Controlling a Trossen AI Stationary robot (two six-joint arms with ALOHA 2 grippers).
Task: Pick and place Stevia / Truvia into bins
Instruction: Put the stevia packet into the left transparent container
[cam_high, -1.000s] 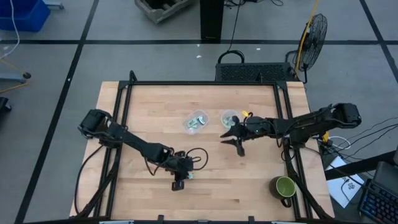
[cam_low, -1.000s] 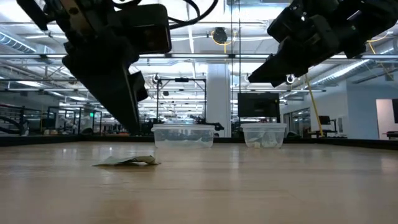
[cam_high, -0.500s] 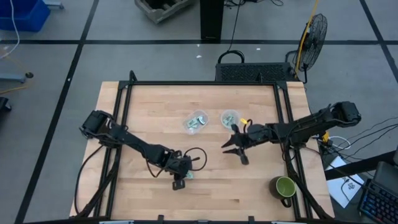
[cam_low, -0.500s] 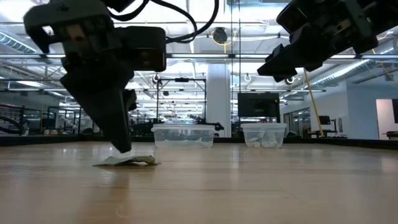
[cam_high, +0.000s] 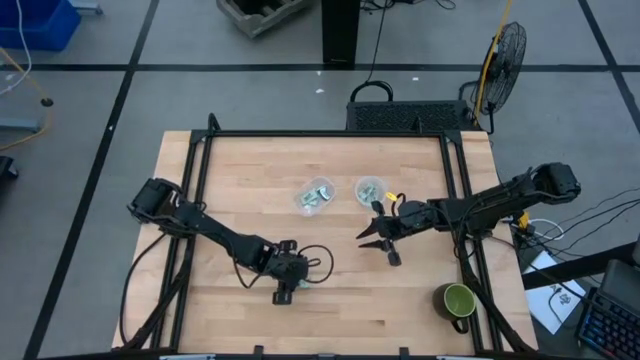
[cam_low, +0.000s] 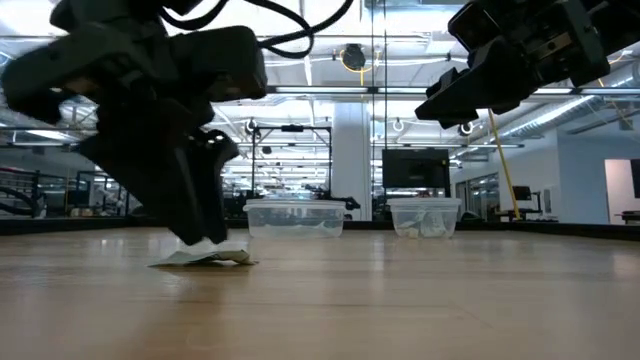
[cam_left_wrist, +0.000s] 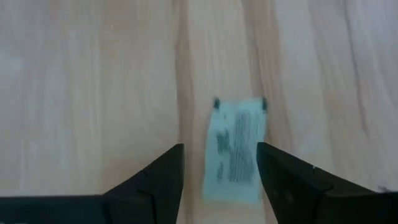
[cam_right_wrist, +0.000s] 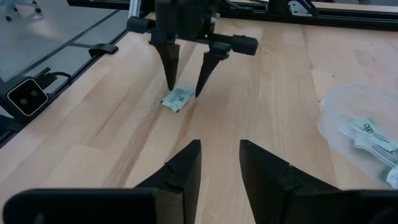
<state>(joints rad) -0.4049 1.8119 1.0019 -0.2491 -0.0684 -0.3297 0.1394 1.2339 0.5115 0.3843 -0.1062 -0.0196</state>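
The sachet (cam_left_wrist: 235, 148) we are after lies flat on the bare wooden table (cam_high: 250, 180), toward the front, well apart from the two clear cups (cam_high: 316, 194) near the middle; we judge it very light, thin and limp, likely to slide or crumple rather than lift cleanly, so we would pinch it across its short width, one finger on each long edge, pressing down onto the wood before closing. The left gripper (cam_left_wrist: 219, 163) stands over it with its fingers spread wider than the sachet and reaching down on either side of it, nothing held; in the right wrist view the same fingers (cam_right_wrist: 169, 65) straddle the sachet (cam_right_wrist: 178, 98). The right gripper (cam_high: 379, 243) hangs above the table near the right-hand cup, fingers parted and empty. Both cups already hold sachets, one partly visible (cam_right_wrist: 367, 127). From above, the left gripper hides most of the sachet; whether the fingertips actually touch the wood we cannot tell; the printing on the paper is too blurred to read; a green mug (cam_high: 458, 301) sits at the front right corner.
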